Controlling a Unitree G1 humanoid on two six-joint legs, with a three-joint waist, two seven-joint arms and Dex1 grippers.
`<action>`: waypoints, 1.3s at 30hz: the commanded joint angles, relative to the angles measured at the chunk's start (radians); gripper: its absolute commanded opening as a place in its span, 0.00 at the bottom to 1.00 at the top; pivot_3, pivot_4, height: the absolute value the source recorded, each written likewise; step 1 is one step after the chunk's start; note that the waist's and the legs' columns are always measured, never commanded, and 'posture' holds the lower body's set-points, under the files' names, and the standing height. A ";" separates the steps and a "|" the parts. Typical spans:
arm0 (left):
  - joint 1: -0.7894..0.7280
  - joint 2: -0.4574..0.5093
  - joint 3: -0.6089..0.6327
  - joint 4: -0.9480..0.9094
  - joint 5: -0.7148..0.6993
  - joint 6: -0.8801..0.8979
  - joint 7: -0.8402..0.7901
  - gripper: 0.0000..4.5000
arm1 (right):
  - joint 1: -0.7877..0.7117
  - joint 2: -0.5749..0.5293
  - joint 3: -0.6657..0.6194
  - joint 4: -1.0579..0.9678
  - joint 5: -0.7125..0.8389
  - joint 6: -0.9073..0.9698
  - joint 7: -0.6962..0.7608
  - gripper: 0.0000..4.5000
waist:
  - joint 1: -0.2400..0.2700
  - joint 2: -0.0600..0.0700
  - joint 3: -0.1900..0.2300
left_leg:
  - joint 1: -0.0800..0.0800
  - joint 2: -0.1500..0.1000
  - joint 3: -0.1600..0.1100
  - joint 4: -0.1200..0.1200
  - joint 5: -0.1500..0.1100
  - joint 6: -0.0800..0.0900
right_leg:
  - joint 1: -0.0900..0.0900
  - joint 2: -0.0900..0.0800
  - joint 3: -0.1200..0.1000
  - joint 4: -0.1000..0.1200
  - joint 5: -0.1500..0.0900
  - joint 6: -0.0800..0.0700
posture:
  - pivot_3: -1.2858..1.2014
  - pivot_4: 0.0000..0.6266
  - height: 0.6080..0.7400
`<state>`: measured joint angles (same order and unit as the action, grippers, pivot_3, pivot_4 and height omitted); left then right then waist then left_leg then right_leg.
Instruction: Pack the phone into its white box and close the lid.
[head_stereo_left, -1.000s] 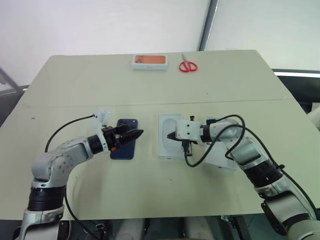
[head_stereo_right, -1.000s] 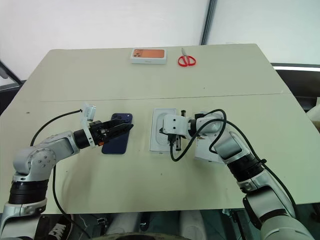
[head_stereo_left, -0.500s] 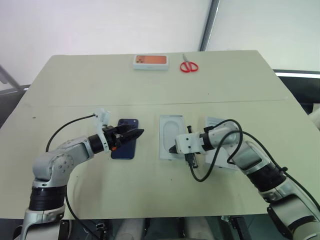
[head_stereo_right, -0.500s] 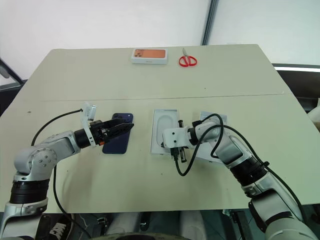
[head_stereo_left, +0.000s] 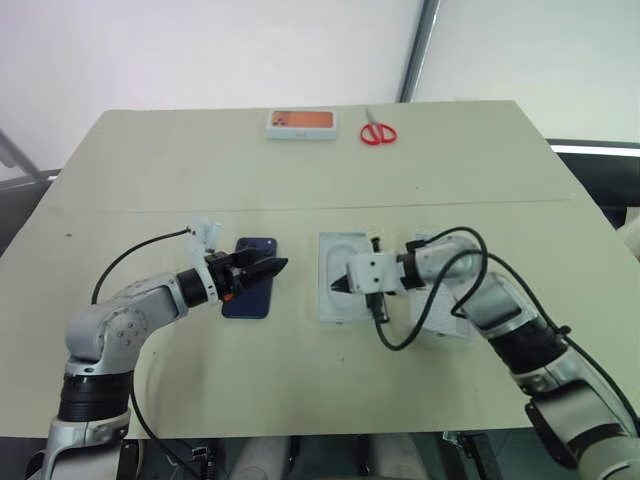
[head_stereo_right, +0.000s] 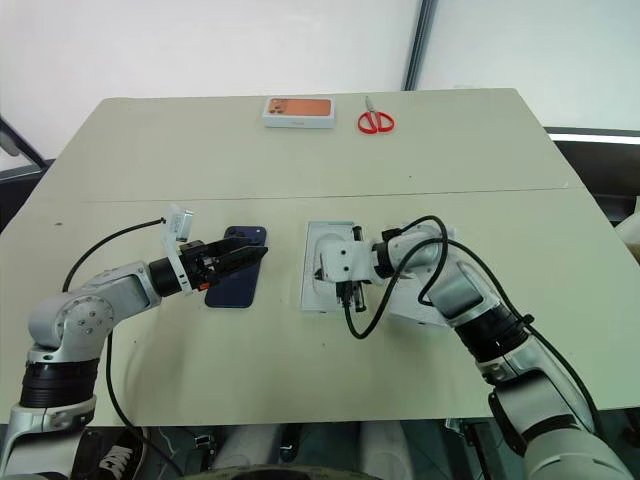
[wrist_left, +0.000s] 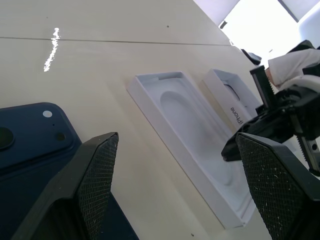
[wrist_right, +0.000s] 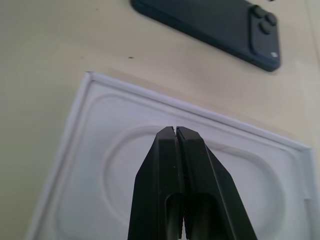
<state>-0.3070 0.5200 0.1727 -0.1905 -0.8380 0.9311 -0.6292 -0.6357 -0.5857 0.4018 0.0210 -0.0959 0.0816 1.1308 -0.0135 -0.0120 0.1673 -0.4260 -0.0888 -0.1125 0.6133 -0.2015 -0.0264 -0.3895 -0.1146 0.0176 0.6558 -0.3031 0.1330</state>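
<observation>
Two claws hang low over the counter (head_stereo_left: 300, 380), and we see risks at both. Our right claw (head_stereo_left: 341, 284) is pinched shut on nothing, its tip over the oval recess of the white box (head_stereo_left: 341, 275); if it presses down or drags, we judge it could skid the light carton sideways. Just beside the box, partly under our right forearm, lies the lid (head_stereo_left: 440, 325), which a careless sweep could knock away. Our left claw (head_stereo_left: 272, 268) stands open over the phone (head_stereo_left: 249, 290), which lies flat, back up, near the box; a shallow pinch might let that glossy back slip. Far off sit scissors (head_stereo_left: 377, 132) and an orange-pictured box (head_stereo_left: 300, 123).
</observation>
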 joint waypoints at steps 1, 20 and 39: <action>-0.004 0.008 0.019 -0.021 -0.006 -0.009 -0.006 0.89 | -0.040 0.026 -0.005 0.088 -0.075 -0.087 -0.105 0.02 | 0.000 0.000 0.000 | 0.000 0.000 0.000 0.000 0.000 0.000 | 0.000 0.000 0.000 0.000 0.000 0.000 | 0.52 0.24 1.00; -0.024 0.095 0.095 0.090 -0.024 0.040 -0.026 0.89 | -0.078 0.120 -0.086 0.101 -0.021 -0.036 -0.185 0.02 | -0.008 0.000 0.000 | 0.000 0.000 0.000 0.000 0.002 -0.003 | 0.000 0.001 0.000 0.000 0.000 0.000 | 0.52 0.24 1.00; -0.091 0.217 0.048 0.380 0.018 0.246 -0.150 0.89 | -0.102 0.364 0.170 0.083 -0.164 0.311 -0.248 0.02 | -0.006 0.000 0.000 | 0.000 0.000 0.000 0.000 0.001 -0.002 | -0.008 0.001 0.001 0.007 0.000 0.000 | 0.52 0.24 1.00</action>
<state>-0.3955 0.7268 0.2302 0.1885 -0.8262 1.1550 -0.7612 -0.7146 -0.2236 0.5516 0.1028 -0.2332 0.3769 0.8817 -0.0200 -0.0123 0.1671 -0.4259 -0.0887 -0.1130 0.6131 -0.2001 -0.0288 -0.3976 -0.1131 0.0190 0.6627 -0.3033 0.1326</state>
